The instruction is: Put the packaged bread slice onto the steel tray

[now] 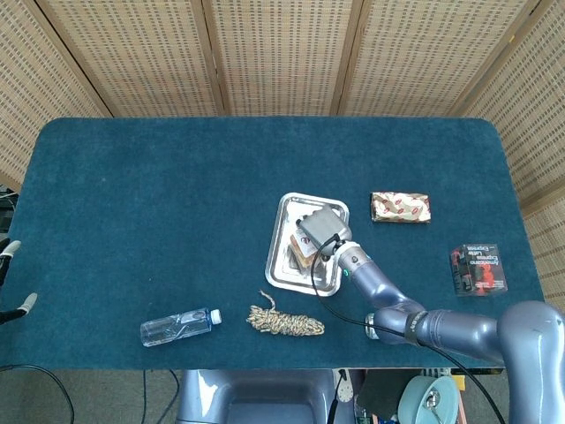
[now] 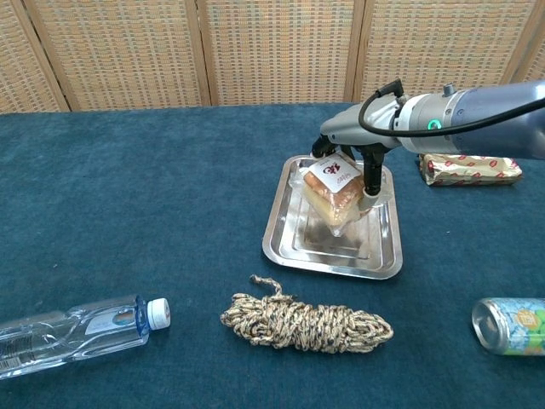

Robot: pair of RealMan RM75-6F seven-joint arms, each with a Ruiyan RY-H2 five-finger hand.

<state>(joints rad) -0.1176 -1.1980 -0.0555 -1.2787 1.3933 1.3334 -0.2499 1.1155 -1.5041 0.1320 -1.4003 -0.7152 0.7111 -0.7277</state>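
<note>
Spreading wide under everything, the blue surface (image 2: 128, 196) carries the scene; on it the steel tray (image 2: 288, 223) sits near the middle, and just above the tray's floor the right robot hand (image 2: 351, 145) holds the packaged bread slice (image 2: 335, 189) pinched from above, tilted on one corner, its lower tip close to the metal — whether it touches, I cannot tell. The left robot hand (image 1: 9, 278) barely shows at the far edge of the head view, only fingertips visible; it is open and empty. Near the tray's front edge lies a coil of rope (image 2: 306, 321); further left a water bottle (image 2: 77, 331) on its side; at the right a drinks can (image 2: 511, 325) and, beyond the tray, a wrapped snack bar (image 2: 468, 168). The risk, as I judge it, lies in letting go from this tilt — the packet could topple or slide on slick steel toward the rim; loose wrapper film might also cling to the fingers and drag the bread back out.
</note>
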